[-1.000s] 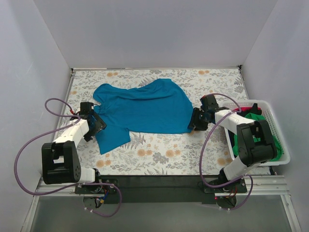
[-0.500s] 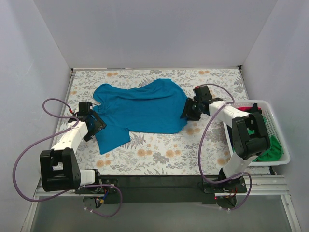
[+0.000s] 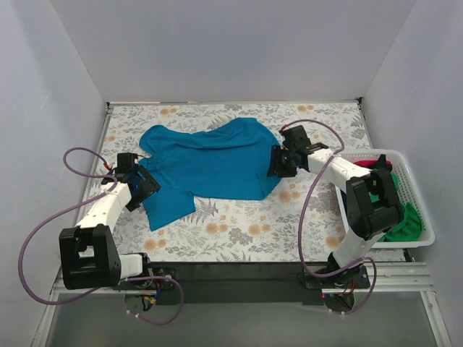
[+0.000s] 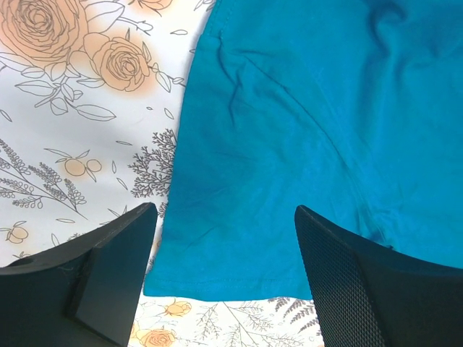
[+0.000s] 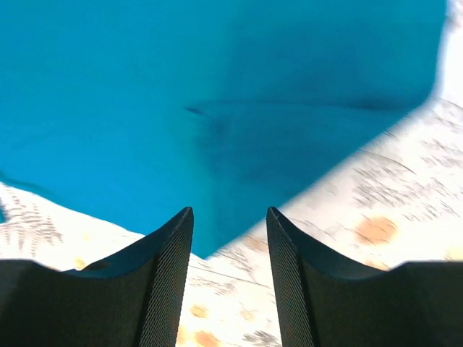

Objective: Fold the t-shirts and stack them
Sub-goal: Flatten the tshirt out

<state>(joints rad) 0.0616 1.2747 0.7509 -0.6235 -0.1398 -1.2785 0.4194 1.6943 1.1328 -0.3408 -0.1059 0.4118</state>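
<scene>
A teal-blue t-shirt (image 3: 210, 163) lies spread and rumpled on the flowered table. My left gripper (image 3: 145, 184) is open over its lower left part. In the left wrist view the hem of the t-shirt (image 4: 304, 130) runs between the wide-apart fingers of the left gripper (image 4: 224, 211), which holds nothing. My right gripper (image 3: 277, 163) hovers at the shirt's right edge. In the right wrist view a corner of the t-shirt (image 5: 217, 94) lies just ahead of the right gripper (image 5: 229, 211), its fingers apart and empty. A green t-shirt (image 3: 405, 224) and a red one (image 3: 372, 165) lie in the basket.
A white slatted basket (image 3: 428, 237) stands at the table's right edge, beside the right arm. Grey walls close the table on the left, back and right. Purple cables loop from both arms near the front.
My right gripper has swung left and away from the basket to the teal shirt's right edge. The left gripper has hardly moved. Both stayed open.
</scene>
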